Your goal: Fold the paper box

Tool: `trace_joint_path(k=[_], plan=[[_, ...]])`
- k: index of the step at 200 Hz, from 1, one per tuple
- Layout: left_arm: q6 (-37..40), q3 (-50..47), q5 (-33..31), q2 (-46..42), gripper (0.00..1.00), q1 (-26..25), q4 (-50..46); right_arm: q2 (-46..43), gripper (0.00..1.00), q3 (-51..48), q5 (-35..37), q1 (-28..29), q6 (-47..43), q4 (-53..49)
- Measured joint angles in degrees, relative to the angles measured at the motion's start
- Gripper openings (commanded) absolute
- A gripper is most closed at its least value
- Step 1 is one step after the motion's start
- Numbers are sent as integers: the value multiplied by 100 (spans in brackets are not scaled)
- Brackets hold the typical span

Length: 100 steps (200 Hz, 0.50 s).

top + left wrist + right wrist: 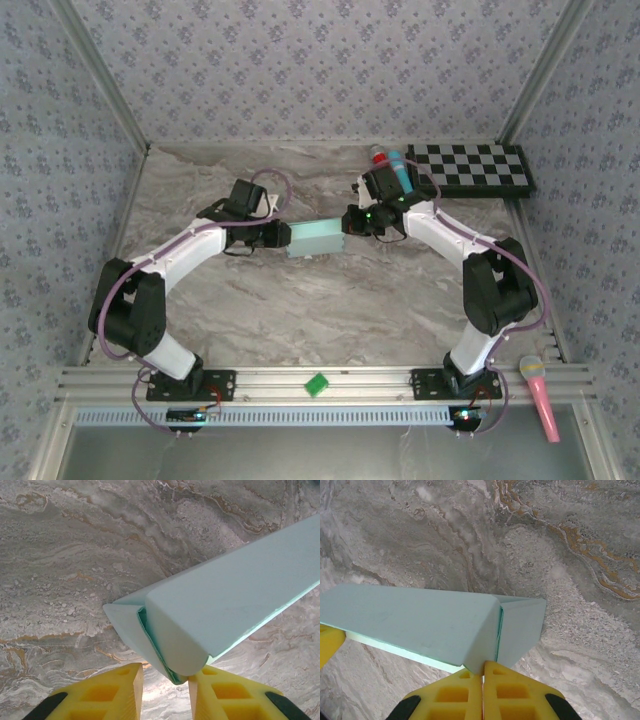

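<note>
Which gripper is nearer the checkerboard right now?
Right. The right gripper pinches the paper box at its end nearer the checkerboard; the left gripper is at the opposite end, farther away.

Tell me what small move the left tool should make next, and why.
Probably nudge the left tool forward to press the loose end flap shut: it stands ajar on the paper box, its jaws stand apart, and the right tool pinches the other end steady.

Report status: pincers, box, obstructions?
Right pincer shut on one end of the paper box. Left pincer open around the other end, not clamped. Box folded into rectangular shape. Checkerboard far right, not in the way.
</note>
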Motion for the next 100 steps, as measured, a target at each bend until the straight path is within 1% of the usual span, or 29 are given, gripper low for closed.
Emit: trace_joint_path(k=[17,43,100], plan=[[28,0,-4,-35,38,0,-52,2,8,0,2,4,0,0],[63,0,-22,-157,42,0,-66,13,8,0,0,4,2,-7],[85,-7,-22,-483,42,17,-20,26,8,0,4,4,2,-15]])
